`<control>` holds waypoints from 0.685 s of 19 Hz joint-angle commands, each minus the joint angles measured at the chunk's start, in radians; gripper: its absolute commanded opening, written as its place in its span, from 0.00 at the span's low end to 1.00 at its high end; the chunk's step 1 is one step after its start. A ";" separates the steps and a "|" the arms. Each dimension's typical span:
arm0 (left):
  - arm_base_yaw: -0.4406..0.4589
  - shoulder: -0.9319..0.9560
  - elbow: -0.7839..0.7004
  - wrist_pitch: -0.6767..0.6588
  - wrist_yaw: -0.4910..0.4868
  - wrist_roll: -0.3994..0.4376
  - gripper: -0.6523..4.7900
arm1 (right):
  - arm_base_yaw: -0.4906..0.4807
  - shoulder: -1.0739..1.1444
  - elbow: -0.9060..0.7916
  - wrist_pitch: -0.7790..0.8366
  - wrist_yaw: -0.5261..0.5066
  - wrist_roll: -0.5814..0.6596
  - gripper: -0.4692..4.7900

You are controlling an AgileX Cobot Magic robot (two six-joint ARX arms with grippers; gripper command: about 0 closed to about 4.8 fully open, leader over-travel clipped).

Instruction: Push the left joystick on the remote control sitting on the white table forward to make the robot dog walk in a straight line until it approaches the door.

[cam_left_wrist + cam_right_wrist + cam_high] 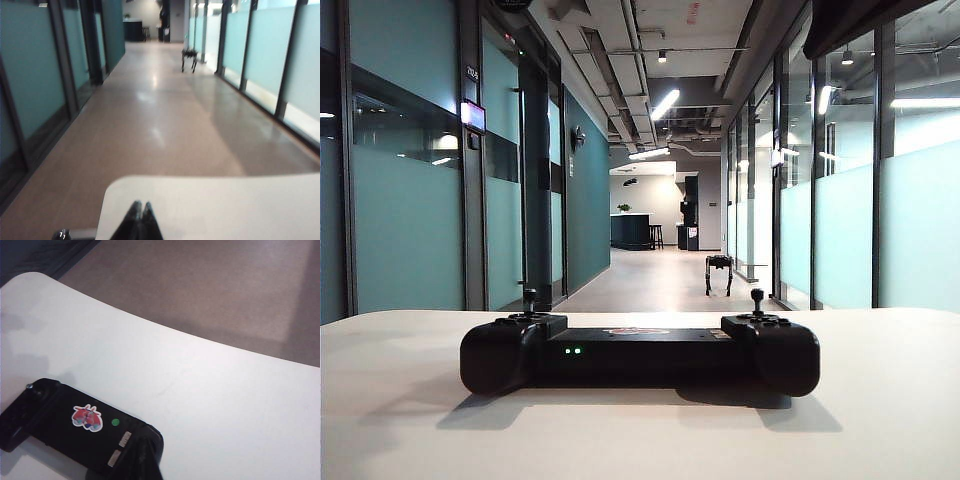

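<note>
The black remote control (640, 352) lies on the white table (880, 420), two green lights glowing on its front. Its left joystick (530, 297) stands upright and untouched. Far down the corridor, near the right glass wall, stands the small dark robot dog (719, 272), which the left wrist view also catches (189, 57). My left gripper (140, 206) is shut and empty, high over the table (225, 210) and pointing down the corridor. My right gripper (145, 456) is shut, a dark shape over the nearer end of the remote control (75, 427). Only my right gripper shows in the exterior view.
Teal glass walls with dark frames (410, 200) line both sides of the corridor. A dark counter (631, 232) stands at its far end. The table's curved edge (165, 330) drops to the brown floor (160, 125). My right gripper (860, 20) hangs at the exterior view's upper right.
</note>
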 commanded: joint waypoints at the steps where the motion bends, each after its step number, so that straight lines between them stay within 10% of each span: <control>1: 0.000 0.000 -0.040 0.039 0.000 0.000 0.11 | 0.001 -0.003 0.005 0.015 0.002 -0.002 0.09; 13: 0.001 0.000 -0.088 0.033 -0.037 -0.061 0.11 | 0.001 -0.003 0.005 0.015 0.002 -0.002 0.09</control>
